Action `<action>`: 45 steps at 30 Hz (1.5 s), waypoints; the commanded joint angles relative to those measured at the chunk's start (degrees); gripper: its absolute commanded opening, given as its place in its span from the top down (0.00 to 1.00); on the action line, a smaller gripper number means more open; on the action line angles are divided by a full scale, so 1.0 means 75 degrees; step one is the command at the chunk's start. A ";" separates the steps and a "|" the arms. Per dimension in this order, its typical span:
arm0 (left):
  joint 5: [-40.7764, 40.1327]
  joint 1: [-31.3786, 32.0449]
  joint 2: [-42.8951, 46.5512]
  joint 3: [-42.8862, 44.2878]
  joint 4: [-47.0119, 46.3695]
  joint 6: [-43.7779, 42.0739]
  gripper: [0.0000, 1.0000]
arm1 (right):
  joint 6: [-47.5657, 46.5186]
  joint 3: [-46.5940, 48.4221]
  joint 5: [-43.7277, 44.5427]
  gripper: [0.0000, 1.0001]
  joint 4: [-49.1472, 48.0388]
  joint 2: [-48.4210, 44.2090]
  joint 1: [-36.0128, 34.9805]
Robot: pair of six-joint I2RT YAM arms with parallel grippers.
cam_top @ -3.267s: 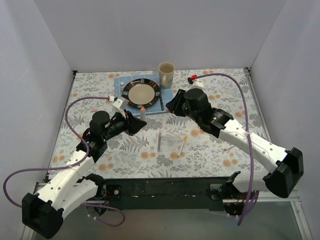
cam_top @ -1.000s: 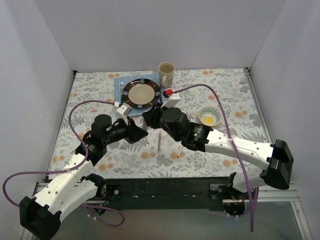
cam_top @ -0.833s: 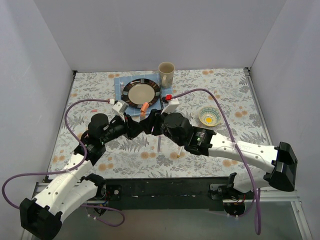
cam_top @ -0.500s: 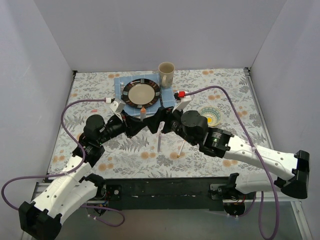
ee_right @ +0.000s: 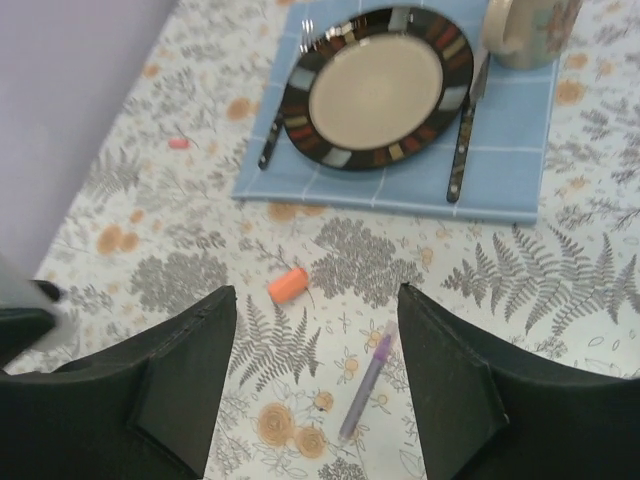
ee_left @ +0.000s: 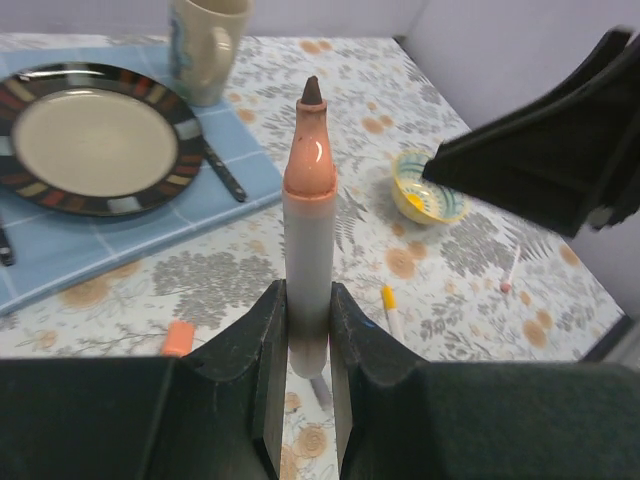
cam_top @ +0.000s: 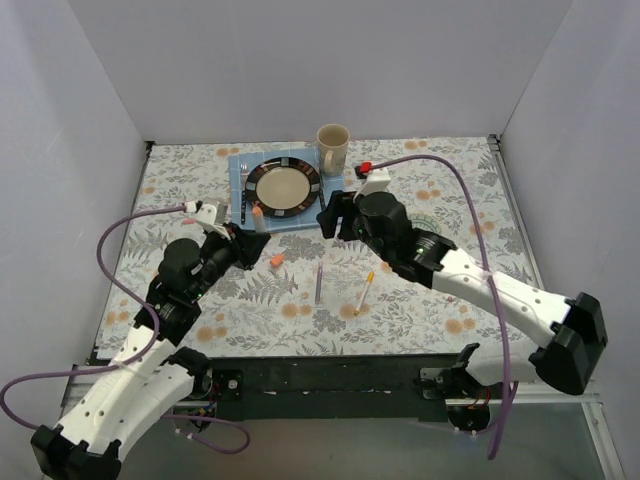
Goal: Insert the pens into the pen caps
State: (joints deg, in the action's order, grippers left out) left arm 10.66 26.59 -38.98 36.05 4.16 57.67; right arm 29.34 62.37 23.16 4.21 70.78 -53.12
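My left gripper (cam_top: 247, 240) is shut on the grey barrel of an orange pen (ee_left: 308, 180) and holds it upright, its dark tip bare; the jaws (ee_left: 308, 325) pinch its lower end. The orange cap (cam_top: 275, 261) lies loose on the table just right of that gripper and shows in both wrist views (ee_left: 179, 337) (ee_right: 289, 283). My right gripper (cam_top: 332, 222) is open and empty above the table (ee_right: 315, 300). A purple pen (cam_top: 318, 283) (ee_right: 366, 382) and a yellow pen (cam_top: 364, 292) (ee_left: 392, 305) lie near the front. A pink pen (ee_left: 506, 285) lies at the right. A pink cap (ee_right: 179, 143) lies far left.
A blue placemat (cam_top: 300, 212) at the back holds a plate (cam_top: 284, 185), a fork (cam_top: 243, 180) and a knife (cam_top: 323, 203). A mug (cam_top: 333, 147) stands on its back right corner. A small bowl (ee_left: 425, 190) sits under my right arm. Purple cables loop over both arms.
The two grippers were together at the pen; now the right one has drawn back right, open. The orange cap now lies on the table. My left gripper moved left with the pen.
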 commanded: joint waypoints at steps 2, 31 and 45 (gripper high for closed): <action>-0.2390 0.0017 0.1245 0.0185 0.0803 -0.0060 1.00 | 0.0119 0.0834 -0.0835 0.30 0.0154 0.1470 -0.0018; -0.3214 0.0006 0.2983 -0.0166 0.0945 -0.0388 1.00 | -0.9866 0.4866 -0.7882 0.28 0.0458 0.7764 0.0099; -0.3214 0.0006 0.3018 -0.0190 0.0910 -0.0400 1.00 | -0.9573 0.4868 -0.7670 0.31 0.0938 0.8269 0.0122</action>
State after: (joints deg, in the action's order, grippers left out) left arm -12.75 26.59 -16.29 35.07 11.60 55.46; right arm -43.46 99.50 -34.63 10.57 132.49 -52.14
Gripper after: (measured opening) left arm 0.172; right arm 0.706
